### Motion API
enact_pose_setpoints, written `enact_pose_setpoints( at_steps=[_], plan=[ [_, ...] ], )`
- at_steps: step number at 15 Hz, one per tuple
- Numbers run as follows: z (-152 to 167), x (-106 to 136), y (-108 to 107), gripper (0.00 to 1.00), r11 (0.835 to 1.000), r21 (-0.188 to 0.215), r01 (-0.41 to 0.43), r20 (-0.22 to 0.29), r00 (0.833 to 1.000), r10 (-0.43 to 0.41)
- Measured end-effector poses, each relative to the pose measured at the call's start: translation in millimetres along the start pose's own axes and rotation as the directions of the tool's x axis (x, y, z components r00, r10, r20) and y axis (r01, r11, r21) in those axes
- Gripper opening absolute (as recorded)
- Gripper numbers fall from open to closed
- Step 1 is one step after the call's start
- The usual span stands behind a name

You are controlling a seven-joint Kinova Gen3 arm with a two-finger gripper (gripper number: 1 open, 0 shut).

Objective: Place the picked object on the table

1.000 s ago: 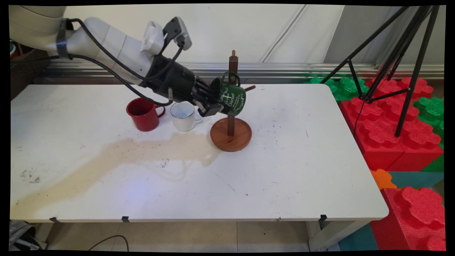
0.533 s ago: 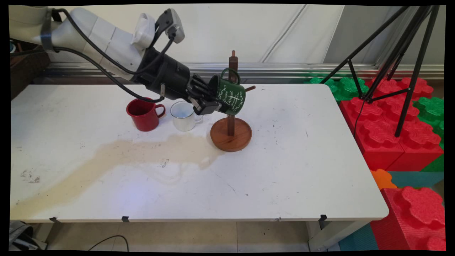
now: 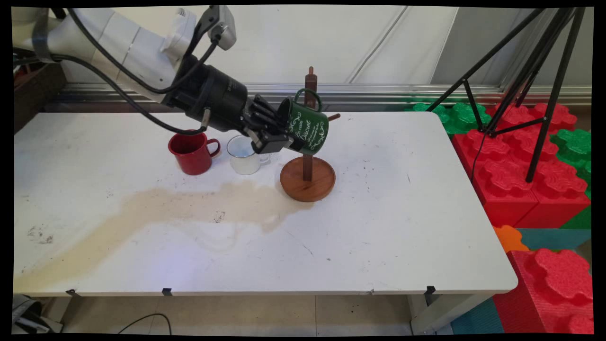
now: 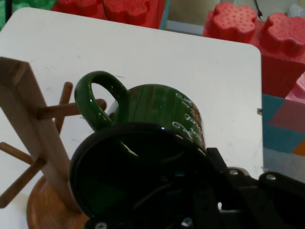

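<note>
- The black two-finger gripper (image 3: 279, 137) on the white arm is clamped on the rim of a dark green ceramic mug with white script lettering (image 3: 307, 129), one finger inside the mouth and one outside the wall
- The green mug is held in the air above the white table (image 3: 378, 227), lying on its side: its long axis runs roughly level from the picture's left to right, tilted slightly, with the open mouth facing left toward the gripper and the base pointing right
- Its loop handle (image 3: 307, 97) points upward and sits right against the upright post of a brown wooden mug tree with a round dished base (image 3: 307, 179); whether the handle is over a peg cannot be told
- In the hand view the mug (image 4: 162, 114) fills the lower middle, mouth toward the camera, handle (image 4: 97, 102) up and to the left beside the wooden post (image 4: 28, 124) and its side pegs
- A short peg of the tree (image 3: 333, 117) sticks out just right of the mug
- A white enamel mug (image 3: 244, 155) stands upright on the table under the gripper, just left of the tree's base
- A red enamel mug (image 3: 191, 151) stands upright just left of the white one, handle to the right
- The arm's pale brown shadow (image 3: 156, 208) spreads across the table in front of the mugs
- Large red and green toy blocks (image 3: 525, 156) and a black tripod (image 3: 544, 71) stand off the table's right end
</note>
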Motion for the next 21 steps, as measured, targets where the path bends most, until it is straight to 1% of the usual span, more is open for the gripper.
enact_pose_setpoints(
  at_steps=[4,6,9,10,12,15,18,21],
  plan=[
    [-7.1,-1.4,7.3,0.0,0.999,-0.032,-0.041,0.018,0.999,0.041],
    [-12.9,-4.1,11.9,0.0,0.997,-0.048,-0.067,0.043,0.997,0.069],
    [-21.6,-8.5,16.0,0.0,0.994,-0.053,-0.095,0.088,0.991,0.1],
    [-26.2,-10.7,16.9,0.0,0.993,-0.048,-0.104,0.112,0.988,0.109],
    [-35.6,-15.5,16.6,0.0,0.993,-0.026,-0.118,0.163,0.979,0.121],
    [-47.9,-24.7,10.7,0.0,0.99,0.029,-0.139,0.247,0.96,0.128],
    [-53.8,-33.1,4.0,0.0,0.985,0.069,-0.156,0.308,0.943,0.128],
    [-55.6,-42.4,-3.8,0.0,0.979,0.094,-0.179,0.363,0.922,0.134]
  ],
)
